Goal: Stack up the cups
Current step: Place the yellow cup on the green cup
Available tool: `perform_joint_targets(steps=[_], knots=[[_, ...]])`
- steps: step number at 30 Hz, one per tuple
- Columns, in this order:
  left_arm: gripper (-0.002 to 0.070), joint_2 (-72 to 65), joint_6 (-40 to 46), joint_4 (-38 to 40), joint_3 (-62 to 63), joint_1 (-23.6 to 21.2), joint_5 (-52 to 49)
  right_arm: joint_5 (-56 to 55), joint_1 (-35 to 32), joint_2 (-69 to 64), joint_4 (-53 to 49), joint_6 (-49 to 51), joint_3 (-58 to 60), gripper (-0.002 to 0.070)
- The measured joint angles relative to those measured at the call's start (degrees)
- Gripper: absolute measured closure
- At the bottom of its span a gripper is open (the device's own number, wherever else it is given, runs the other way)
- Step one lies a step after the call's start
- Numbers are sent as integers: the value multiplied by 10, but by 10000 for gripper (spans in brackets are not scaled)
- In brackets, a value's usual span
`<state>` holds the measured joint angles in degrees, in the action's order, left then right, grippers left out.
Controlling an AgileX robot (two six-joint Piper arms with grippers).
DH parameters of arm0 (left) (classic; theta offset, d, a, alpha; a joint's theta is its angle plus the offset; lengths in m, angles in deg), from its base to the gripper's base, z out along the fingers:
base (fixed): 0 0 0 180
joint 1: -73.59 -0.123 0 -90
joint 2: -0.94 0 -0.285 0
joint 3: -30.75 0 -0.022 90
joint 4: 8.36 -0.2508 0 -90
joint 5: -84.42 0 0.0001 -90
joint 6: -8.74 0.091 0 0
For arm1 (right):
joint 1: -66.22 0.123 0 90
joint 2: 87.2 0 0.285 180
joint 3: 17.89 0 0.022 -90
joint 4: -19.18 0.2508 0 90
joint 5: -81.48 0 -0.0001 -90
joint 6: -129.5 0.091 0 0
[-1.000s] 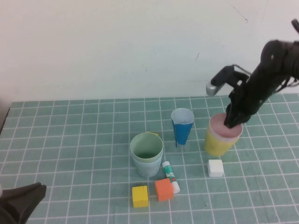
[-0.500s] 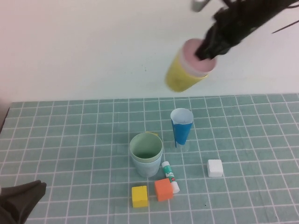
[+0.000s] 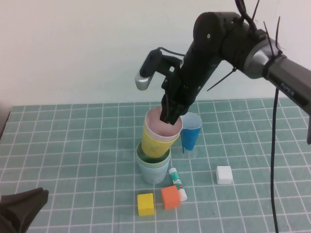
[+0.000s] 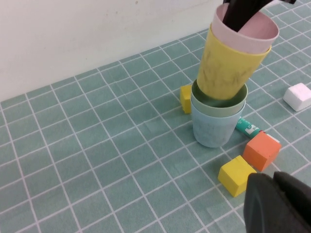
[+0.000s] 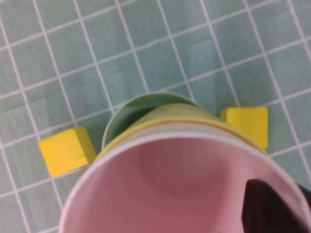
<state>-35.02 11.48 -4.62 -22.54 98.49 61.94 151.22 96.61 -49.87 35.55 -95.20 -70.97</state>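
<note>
The pink cup (image 3: 163, 127) is nested in the yellow cup (image 3: 154, 143). My right gripper (image 3: 171, 116) is shut on their rim, one finger inside the pink cup. The pair hangs tilted, its base just inside the sage green cup (image 3: 141, 156), which sits in the light blue cup (image 3: 153, 173) at mid-table. The left wrist view shows the pink (image 4: 255, 34), yellow (image 4: 221, 70), green (image 4: 218, 103) and blue (image 4: 211, 130) cups. The right wrist view looks down into the pink cup (image 5: 165, 179), with the green rim (image 5: 129, 110) below it. My left gripper (image 3: 22, 206) is shut and empty at the near left corner.
A narrow dark blue cup (image 3: 190, 134) stands just right of the stack. A glue stick (image 3: 177, 182), an orange cube (image 3: 170, 196) and a yellow cube (image 3: 145, 204) lie in front of it, a white cube (image 3: 224, 174) to the right. Another yellow block (image 4: 185, 98) lies behind the stack.
My right gripper lifted the pink and yellow pair off the table at the right, carried it high and left, then lowered it into the green cup. The left arm stayed still.
</note>
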Motion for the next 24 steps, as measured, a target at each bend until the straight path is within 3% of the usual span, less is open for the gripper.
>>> perform_joint_targets(steps=[9, 11, 16, 18, 24], knots=[[676, 0, -2, 4, 0, 0, 0, 1, -1, -30, 20, -25, 0, 626], [676, 0, -2, 5, 0, 0, 0, 1, -1, -31, 21, -26, 0, 585], [676, 0, -2, 6, 0, 0, -1, 1, -1, -30, 21, -26, 0, 405], [676, 0, -2, 5, 0, 0, -1, 1, -1, -24, 11, -26, 0, 375], [676, 0, -2, 2, 0, 0, -1, 10, -2, 33, -52, -26, -32, 391]])
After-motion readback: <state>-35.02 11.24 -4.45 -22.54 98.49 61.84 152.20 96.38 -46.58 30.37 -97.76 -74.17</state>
